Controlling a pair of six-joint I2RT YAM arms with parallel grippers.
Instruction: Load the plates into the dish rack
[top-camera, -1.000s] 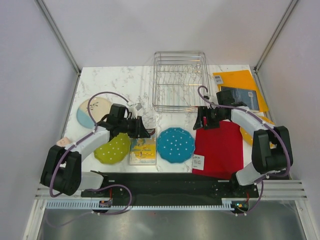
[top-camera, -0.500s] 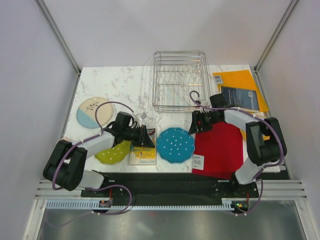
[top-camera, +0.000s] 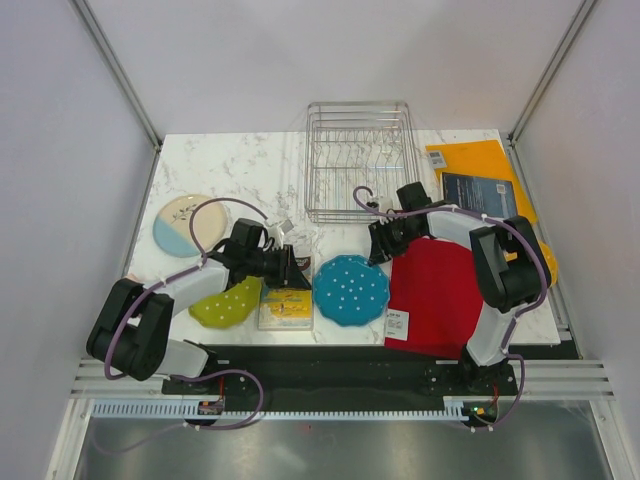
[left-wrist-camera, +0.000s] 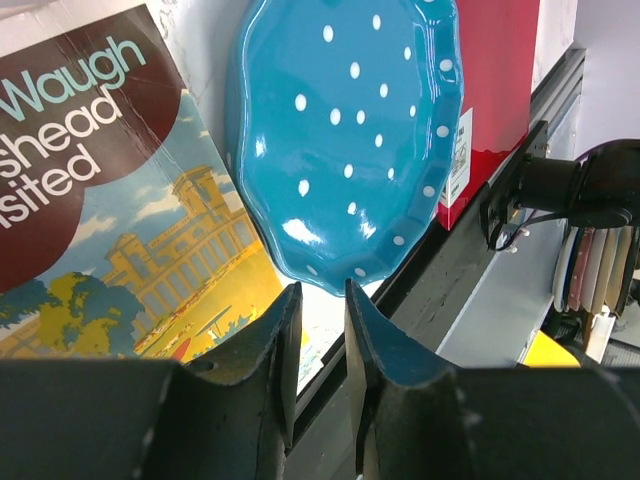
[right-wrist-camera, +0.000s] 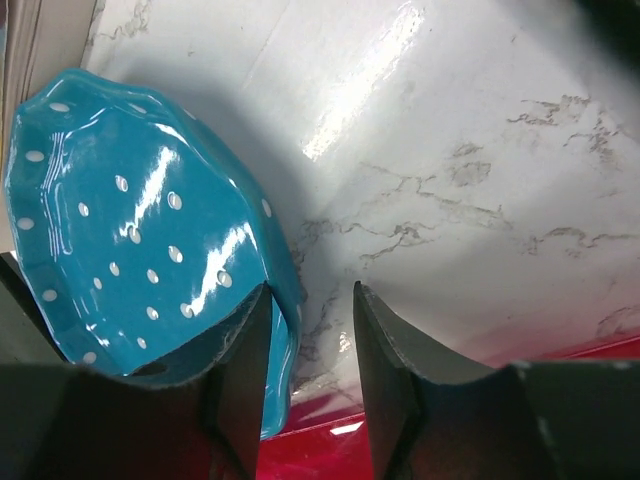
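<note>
Right gripper (right-wrist-camera: 310, 300) straddles the rim of the teal plate (right-wrist-camera: 130, 230).
You have its fingers (right-wrist-camera: 400, 400) parted for an edge pinch; left gripper (left-wrist-camera: 320, 295) hovers narrowly parted, empty.

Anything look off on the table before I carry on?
Nothing spilled or broken. A book lies between the lime plate and teal plate, and a red folder sits beside the teal one: stray items among dishes.

We see a teal blue plate (top-camera: 351, 289) speckled with white dots, a lime green plate (top-camera: 225, 308) dotted the same way, and a cream plate (top-camera: 187, 224) with a pale blue segment. The folder (top-camera: 445, 290) is plain red, the dish rack (top-camera: 355, 210) silver wire, the book cover (top-camera: 285, 302) yellow, blue and brown, and the table (top-camera: 240, 165) white marble veined in grey.
</note>
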